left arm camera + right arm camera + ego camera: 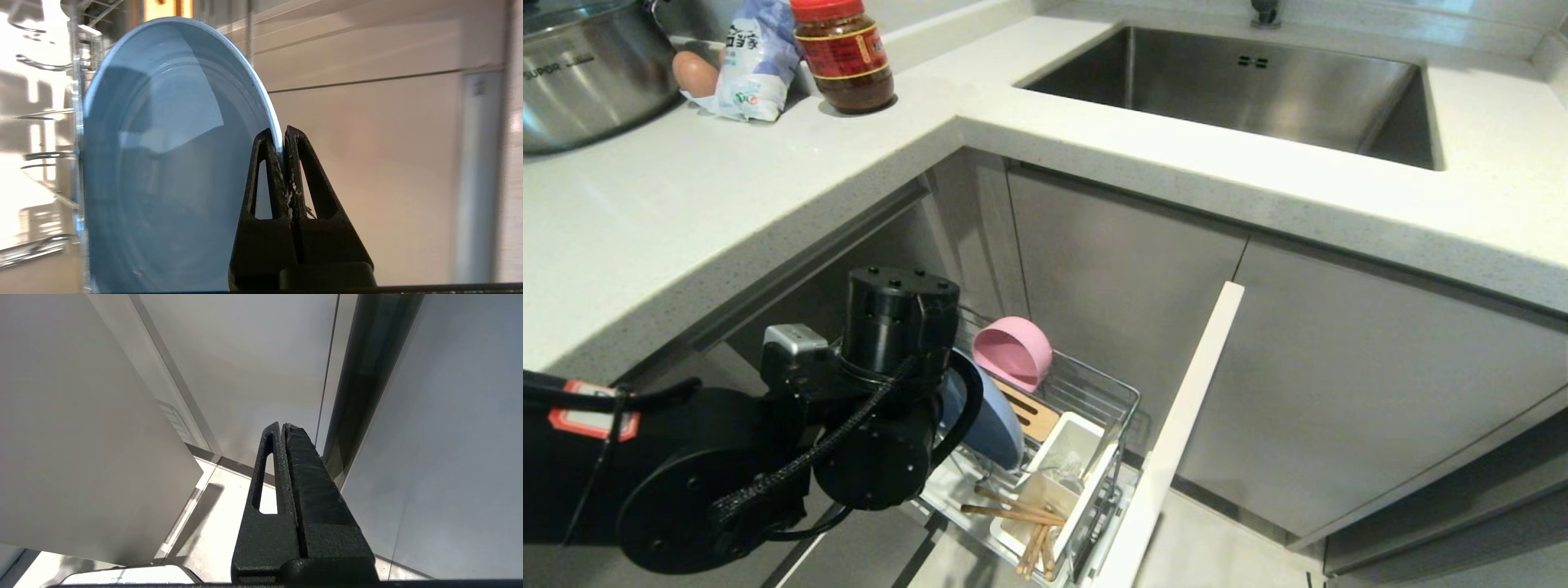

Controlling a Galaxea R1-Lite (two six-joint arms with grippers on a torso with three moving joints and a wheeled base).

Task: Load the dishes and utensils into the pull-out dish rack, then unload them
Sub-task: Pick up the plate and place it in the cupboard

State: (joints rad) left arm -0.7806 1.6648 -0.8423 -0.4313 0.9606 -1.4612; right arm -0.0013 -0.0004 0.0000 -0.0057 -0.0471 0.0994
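Observation:
The pull-out dish rack stands drawn out under the counter corner, its narrow white front panel on the right. The light blue plate stands on edge in it, and my left gripper is shut on the plate's rim. In the head view the left wrist hides those fingers. The pink bowl sits tilted at the rack's back. Wooden chopsticks lie across the white utensil cup. My right gripper is parked by the cabinet fronts, shut on nothing.
The countertop overhangs the rack on the left. On it are a steel pot, an egg, a white bag and a red-lidded jar. The steel sink lies at the back right. A wooden strip lies in the rack.

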